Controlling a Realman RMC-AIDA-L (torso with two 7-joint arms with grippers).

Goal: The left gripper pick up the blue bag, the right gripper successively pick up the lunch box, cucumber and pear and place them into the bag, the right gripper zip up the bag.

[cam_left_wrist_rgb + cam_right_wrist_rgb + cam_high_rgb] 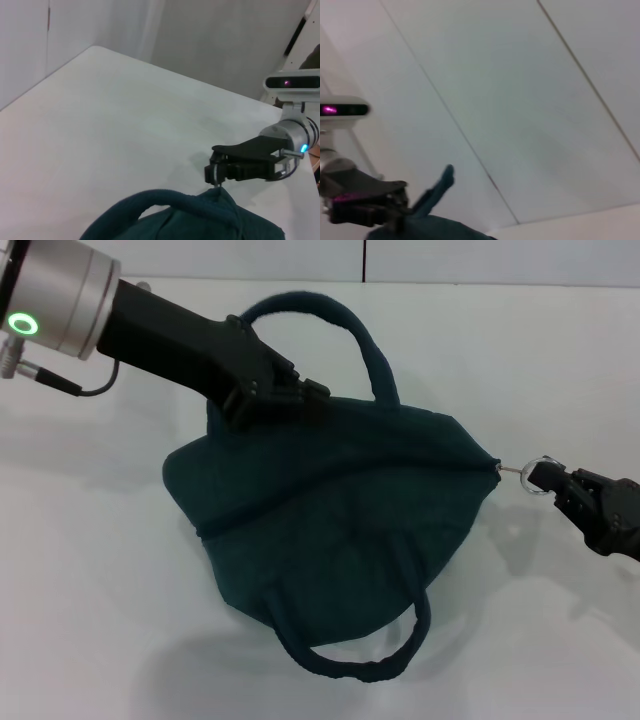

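Observation:
The blue bag (340, 510) lies bulging on the white table (540, 350), its zipper line running shut across the top. One handle arches at the far side and the other hangs toward me. My left gripper (290, 400) is shut on the bag's far upper edge near the back handle. At the bag's right tip, my right gripper (553, 480) is shut on the silver ring pull (538, 472) of the zipper, with the pull drawn taut. The left wrist view shows the right gripper (215, 173) at the bag's (190, 220) tip. The lunch box, cucumber and pear are out of view.
Bare white tabletop surrounds the bag on all sides. The table's back edge meets a pale wall (450, 260) at the far side. The robot's right wrist camera (292, 81) stands above the right gripper in the left wrist view.

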